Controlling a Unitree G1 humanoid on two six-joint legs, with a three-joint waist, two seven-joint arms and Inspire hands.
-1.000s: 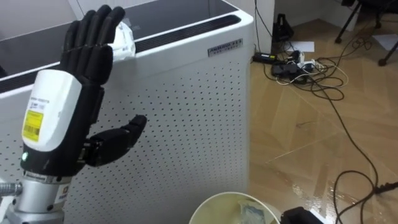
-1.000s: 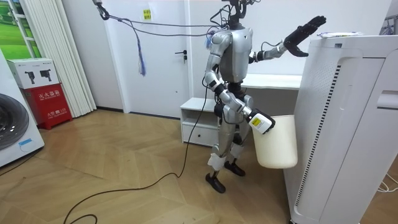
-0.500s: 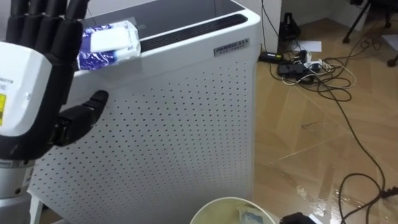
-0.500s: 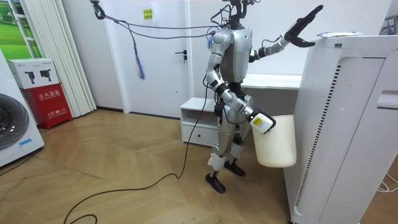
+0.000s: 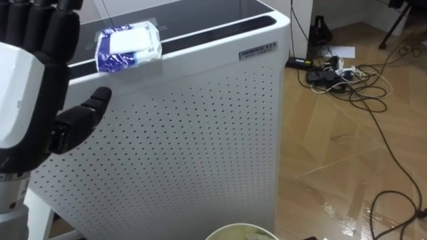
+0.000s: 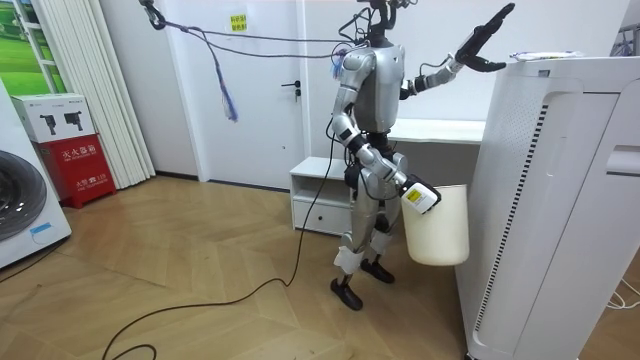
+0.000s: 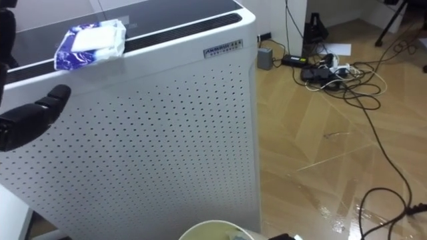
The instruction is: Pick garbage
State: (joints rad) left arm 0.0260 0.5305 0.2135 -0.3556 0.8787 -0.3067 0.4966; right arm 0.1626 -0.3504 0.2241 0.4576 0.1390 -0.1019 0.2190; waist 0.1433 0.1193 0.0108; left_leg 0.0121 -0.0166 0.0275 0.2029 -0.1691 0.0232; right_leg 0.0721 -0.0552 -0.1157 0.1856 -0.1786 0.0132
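A blue and white tissue packet (image 5: 129,47) lies on top of a tall white perforated air purifier (image 5: 187,133), near its front edge. My left hand (image 5: 30,100) is raised at the left of the eye views, open with straight fingers, just left of the packet and apart from it. In the room view the left hand (image 6: 485,40) points upward beside the purifier's top. The robot stands close to the purifier (image 6: 560,200). My right hand (image 6: 420,197) holds a cream bin (image 6: 437,230) by its rim at hip height. The bin's rim (image 5: 247,231) peeks in at the bottom edge.
Cables and a power strip (image 5: 333,70) sprawl on the wooden floor to the right of the purifier. Behind the robot stand a white desk and a low cabinet (image 6: 320,195). A washing machine (image 6: 20,220) and a red box (image 6: 78,165) stand at the room view's left.
My left hand has lifted and drawn left, off the front of the packet, which now shows whole. The eye views have shifted, so the bin sits lower in them.
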